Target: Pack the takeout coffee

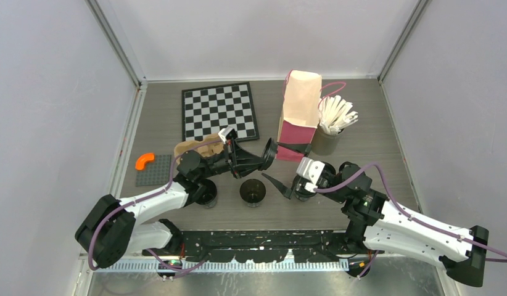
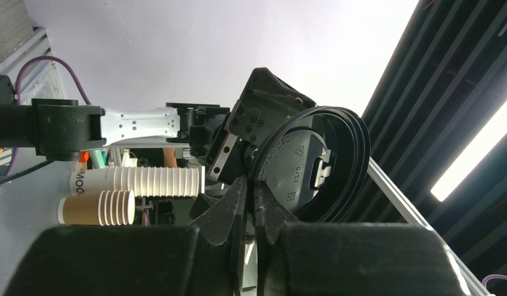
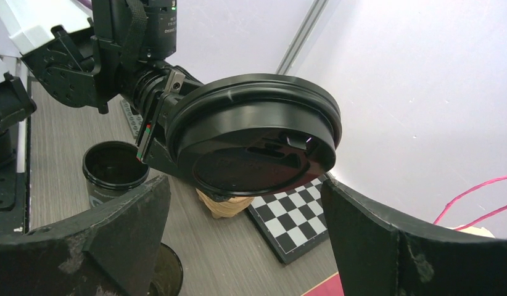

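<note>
Handoff, I reckon: left gripper (image 2: 251, 185) pinches the lid (image 2: 306, 166) midair, right gripper (image 3: 245, 185) gapes nearby; next, clamp the rim.

Grey table (image 1: 387, 154): chessboard (image 1: 219, 111) at the back, bag (image 1: 298, 114) right of it (stick cup (image 1: 328, 140) just beside), plate (image 1: 153, 171) far left, tray (image 1: 190, 148), three open cups (image 1: 253, 192) nearest us.

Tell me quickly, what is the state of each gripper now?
Left gripper: closed on the rim of the black cup lid.
Right gripper: open, holding nothing.
</note>
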Robot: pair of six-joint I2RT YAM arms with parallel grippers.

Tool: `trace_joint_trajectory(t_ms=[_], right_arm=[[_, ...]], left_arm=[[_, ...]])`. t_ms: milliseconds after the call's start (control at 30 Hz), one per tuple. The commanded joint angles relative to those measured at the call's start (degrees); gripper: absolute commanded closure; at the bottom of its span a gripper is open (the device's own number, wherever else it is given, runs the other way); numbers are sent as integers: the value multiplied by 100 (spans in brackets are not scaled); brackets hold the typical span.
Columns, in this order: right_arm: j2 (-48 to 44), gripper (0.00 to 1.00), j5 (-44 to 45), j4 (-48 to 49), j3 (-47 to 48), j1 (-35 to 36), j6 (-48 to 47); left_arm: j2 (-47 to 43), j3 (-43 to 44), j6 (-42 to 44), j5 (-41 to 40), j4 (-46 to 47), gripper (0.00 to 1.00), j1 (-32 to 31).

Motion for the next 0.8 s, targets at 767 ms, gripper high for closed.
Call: trace_joint_trajectory(t_ms=[767], right_arm=[[-212, 12, -113, -345, 439, 17, -331]], left_arm=[[114, 367, 622, -84, -471, 90, -400]])
